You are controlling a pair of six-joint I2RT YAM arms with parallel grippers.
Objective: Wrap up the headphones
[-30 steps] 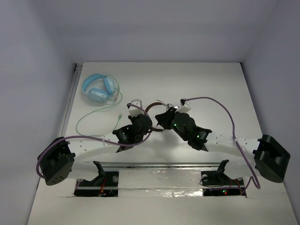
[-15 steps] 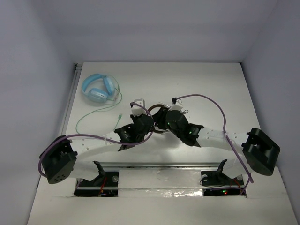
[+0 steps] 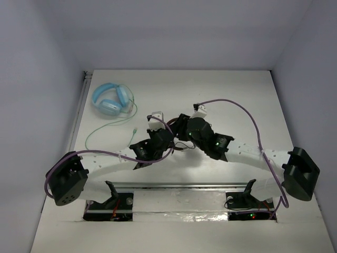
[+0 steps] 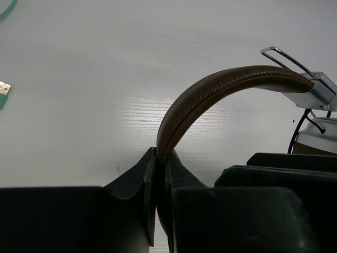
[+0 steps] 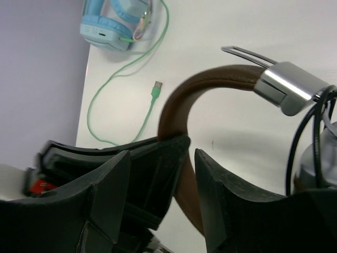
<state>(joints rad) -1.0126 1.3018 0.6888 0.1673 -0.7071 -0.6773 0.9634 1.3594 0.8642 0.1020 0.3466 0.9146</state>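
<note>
Mid-table [image 3: 237, 95], both arms meet over the headphones [image 5: 181, 100]; top view shows little of them, the wrists cover nearly everything.

Left gripper [image 4: 160, 161]: jaws closed tight on the brown headband [image 4: 221, 87], pinching it edge-on; band rises out of the fingers and arcs right to the silver slider [image 5: 287, 87]; thin wire hoop sticks out past the slider.

Right gripper [image 5: 162, 158]: jaws spread wide, nothing clamped; the headband and the left gripper's fingertips sit in the gap between its fingers; band runs down close to the inner face of one finger, contact there cannot be told.

Headphones sit just above the arm bases near the table's middle; the band end held by the left gripper is off the surface, a shadow shows under it; silver cup [image 5: 322, 158] at the far right edge of the right wrist view, mostly cut off; black cable [image 5: 294, 153] loops loose beside the slider and the cup.

Light blue headphones [image 3: 109, 100] lie at the far left of the table, well apart; green cable [image 5: 121, 74] trails from them toward the middle; green plug [image 5: 156, 90] lies flat on the table, near the brown band, not touching.
</note>
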